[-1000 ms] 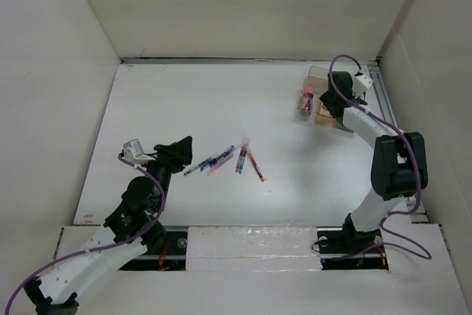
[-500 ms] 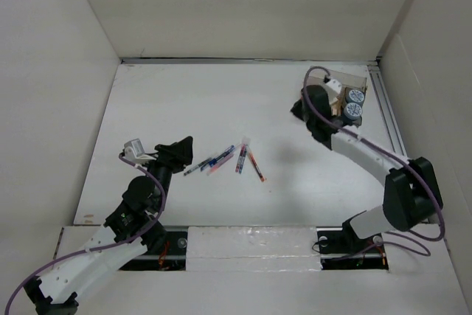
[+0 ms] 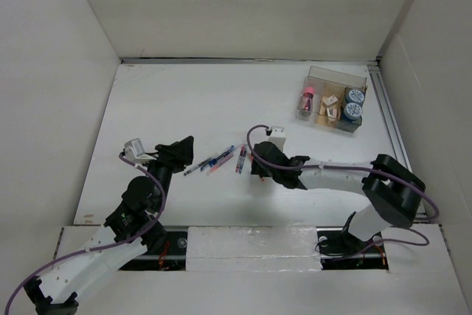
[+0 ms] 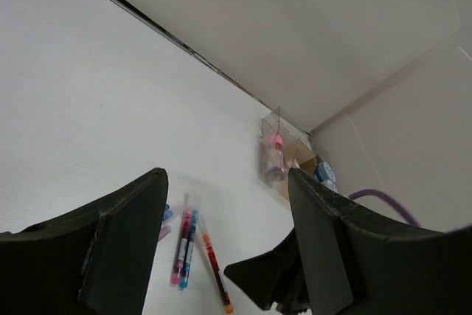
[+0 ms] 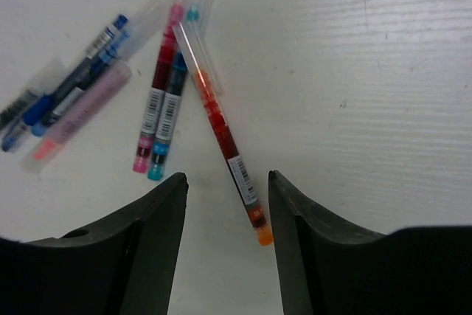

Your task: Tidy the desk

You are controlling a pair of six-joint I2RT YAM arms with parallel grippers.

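Note:
The white desk point(image 3: 184, 101) holds several loose pens near its middle. A red pen with an orange cap point(image 5: 221, 138) lies slanted, and its capped end sits between my right gripper's point(image 5: 227, 178) open jaws, just above it. A pink and a cyan pen point(image 5: 164, 112) lie side by side to its left, and blue and pink pens point(image 5: 74, 86) lie farther left. In the top view my right gripper point(image 3: 254, 164) hovers over the red pen point(image 3: 257, 170). My left gripper point(image 3: 181, 154) is open and empty, left of the blue pens point(image 3: 210, 161).
A clear compartmented tray point(image 3: 335, 79) stands at the back right and holds a pink item point(image 3: 306, 99), tan pieces and two blue round things point(image 3: 354, 102). White wall panels enclose the desk on three sides. The tray point(image 4: 284, 153) also shows in the left wrist view.
My right arm has swung from the tray at the back right down to the pens in the middle. The left arm and the pens have not moved.

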